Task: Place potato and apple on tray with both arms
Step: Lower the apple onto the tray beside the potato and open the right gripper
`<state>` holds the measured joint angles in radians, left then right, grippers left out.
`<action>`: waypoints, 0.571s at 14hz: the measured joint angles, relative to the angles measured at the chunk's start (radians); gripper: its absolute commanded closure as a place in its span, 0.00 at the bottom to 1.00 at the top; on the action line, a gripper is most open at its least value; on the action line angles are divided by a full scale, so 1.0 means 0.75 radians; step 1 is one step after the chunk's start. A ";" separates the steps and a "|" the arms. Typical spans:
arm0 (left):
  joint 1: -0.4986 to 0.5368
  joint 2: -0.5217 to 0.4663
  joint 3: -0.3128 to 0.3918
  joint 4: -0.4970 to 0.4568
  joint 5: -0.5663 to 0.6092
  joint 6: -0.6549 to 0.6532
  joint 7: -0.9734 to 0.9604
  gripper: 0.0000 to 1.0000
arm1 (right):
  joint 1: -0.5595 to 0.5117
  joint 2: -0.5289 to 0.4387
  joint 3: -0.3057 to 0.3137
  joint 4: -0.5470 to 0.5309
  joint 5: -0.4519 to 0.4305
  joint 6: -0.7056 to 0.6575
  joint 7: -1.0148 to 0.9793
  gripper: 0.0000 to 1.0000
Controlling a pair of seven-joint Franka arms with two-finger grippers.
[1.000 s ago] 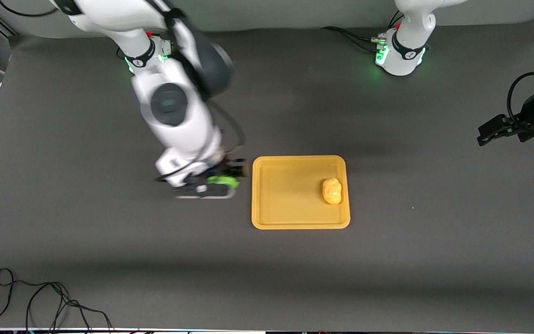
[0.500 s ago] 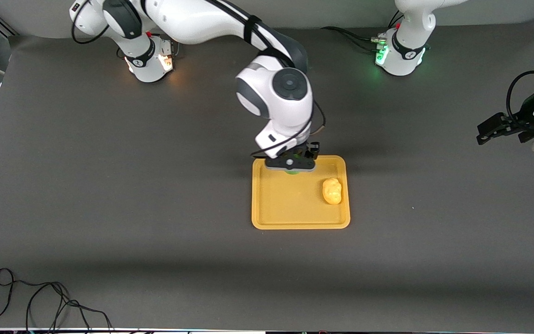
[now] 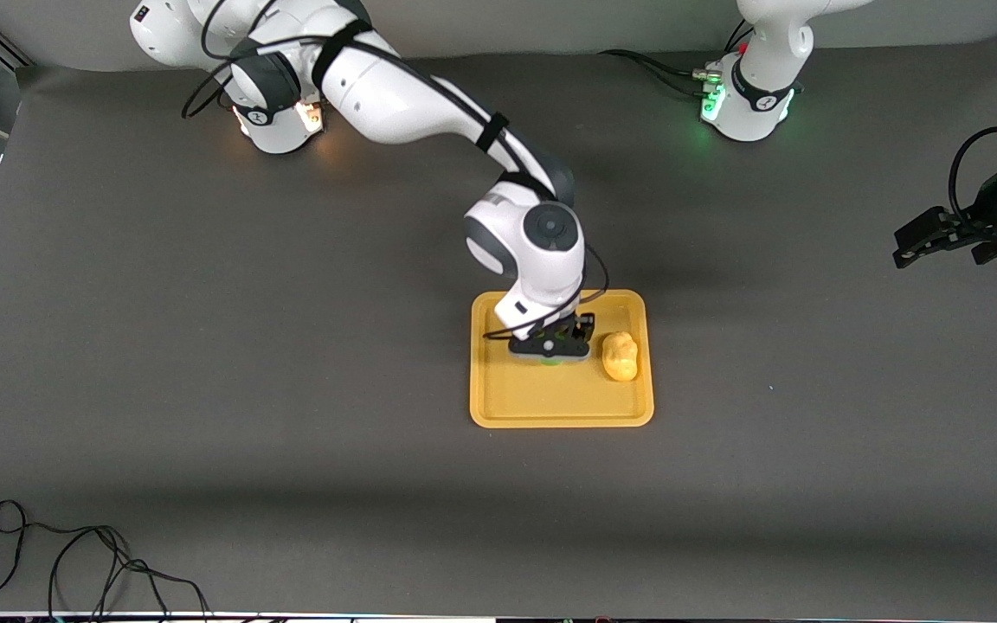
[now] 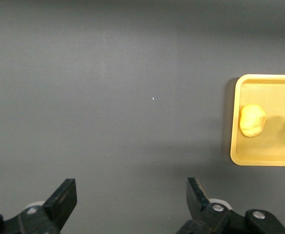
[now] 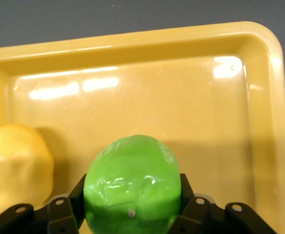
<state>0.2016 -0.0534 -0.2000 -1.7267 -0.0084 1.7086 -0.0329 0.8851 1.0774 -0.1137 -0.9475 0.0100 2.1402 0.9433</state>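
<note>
The orange-yellow tray (image 3: 498, 407) lies mid-table. The yellow potato (image 3: 620, 356) rests in it toward the left arm's end; it also shows in the right wrist view (image 5: 15, 165) and the left wrist view (image 4: 252, 120). My right gripper (image 3: 550, 353) is over the tray's middle, shut on the green apple (image 5: 131, 183), of which only a sliver shows in the front view (image 3: 550, 362). The apple hangs beside the potato. My left gripper (image 3: 918, 242) is open and empty, waiting above bare table at the left arm's end; its fingertips (image 4: 64, 192) show in its own view.
A black cable (image 3: 74, 554) lies coiled at the table's near edge toward the right arm's end. The tray (image 5: 259, 97) has open floor around the apple. The tray's rim (image 4: 235, 122) shows at the edge of the left wrist view.
My right gripper has carried the apple from beside the tray, over its rim, to above the tray's middle next to the potato. The left arm has barely moved.
</note>
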 measured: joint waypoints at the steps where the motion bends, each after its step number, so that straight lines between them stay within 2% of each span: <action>1: 0.000 0.000 0.000 0.000 0.000 0.000 0.000 0.00 | -0.009 0.017 0.000 0.002 0.000 0.023 0.000 0.80; 6: 0.000 0.000 0.000 -0.001 0.000 0.000 0.000 0.00 | -0.015 0.061 0.000 0.009 0.000 0.074 0.000 0.78; 7: 0.000 0.000 0.000 -0.001 0.000 0.000 0.000 0.00 | -0.015 0.068 0.000 0.010 0.000 0.082 0.000 0.74; 8: 0.000 0.000 0.000 -0.001 0.000 0.000 0.000 0.00 | -0.015 0.069 0.000 0.012 0.000 0.084 0.000 0.63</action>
<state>0.2016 -0.0533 -0.1997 -1.7273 -0.0084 1.7086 -0.0328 0.8737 1.1295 -0.1137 -0.9383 0.0099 2.2029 0.9433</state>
